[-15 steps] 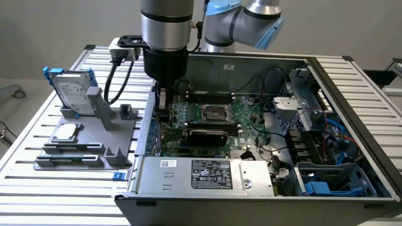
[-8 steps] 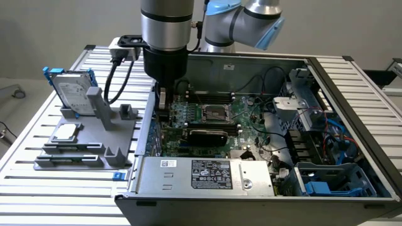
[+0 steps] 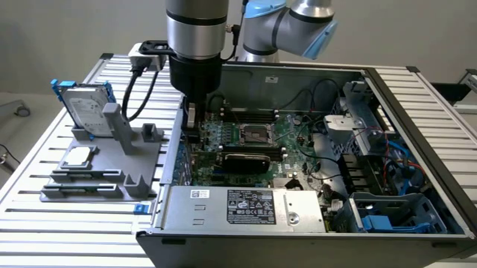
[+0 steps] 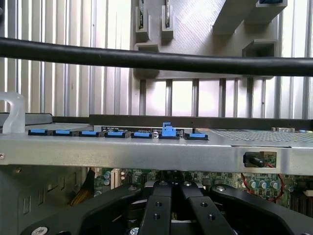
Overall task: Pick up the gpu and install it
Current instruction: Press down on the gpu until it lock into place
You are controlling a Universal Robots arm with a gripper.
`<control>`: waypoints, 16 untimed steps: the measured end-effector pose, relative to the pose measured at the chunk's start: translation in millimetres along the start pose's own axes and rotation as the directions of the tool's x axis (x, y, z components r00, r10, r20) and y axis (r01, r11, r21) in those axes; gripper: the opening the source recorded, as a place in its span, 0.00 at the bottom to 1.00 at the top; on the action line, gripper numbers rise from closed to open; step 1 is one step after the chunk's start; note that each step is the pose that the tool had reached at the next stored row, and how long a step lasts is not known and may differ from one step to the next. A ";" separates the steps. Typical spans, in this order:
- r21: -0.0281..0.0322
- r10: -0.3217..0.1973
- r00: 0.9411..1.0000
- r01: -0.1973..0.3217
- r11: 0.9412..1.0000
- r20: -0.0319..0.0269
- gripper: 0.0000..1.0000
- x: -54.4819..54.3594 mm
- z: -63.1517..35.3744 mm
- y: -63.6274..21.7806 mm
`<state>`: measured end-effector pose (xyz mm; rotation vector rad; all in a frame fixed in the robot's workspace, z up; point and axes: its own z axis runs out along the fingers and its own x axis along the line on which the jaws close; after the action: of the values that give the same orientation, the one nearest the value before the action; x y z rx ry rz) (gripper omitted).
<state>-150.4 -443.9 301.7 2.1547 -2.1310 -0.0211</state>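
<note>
exterior view: closed black gripper [image 3: 191, 133] inside the metal case [image 3: 313, 71], near black-shrouded gpu [image 3: 246, 162].

A slatted aluminium tabletop [image 3: 67, 223] carries an open computer case [image 3: 417, 167] toward the exterior view's right. Just beside the case, on the exterior view's left, a grey holder rack [image 3: 97, 178] rests on the slats.

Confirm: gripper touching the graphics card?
Cannot tell. Exterior view: the gripper is down inside the case at one end of the graphics card, but its tip is lost among dark parts, so neither contact nor gap shows.
</note>
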 end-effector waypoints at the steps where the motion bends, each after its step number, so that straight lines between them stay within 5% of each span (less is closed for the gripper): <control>1: 0.000 0.001 1.000 -0.001 1.000 0.000 0.11 0.0 0.0 0.0; 16: -0.001 0.011 1.000 -0.011 1.000 0.001 0.11 -0.1 0.1 0.3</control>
<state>-150.7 -443.8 301.6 2.1426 -2.1434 -0.0221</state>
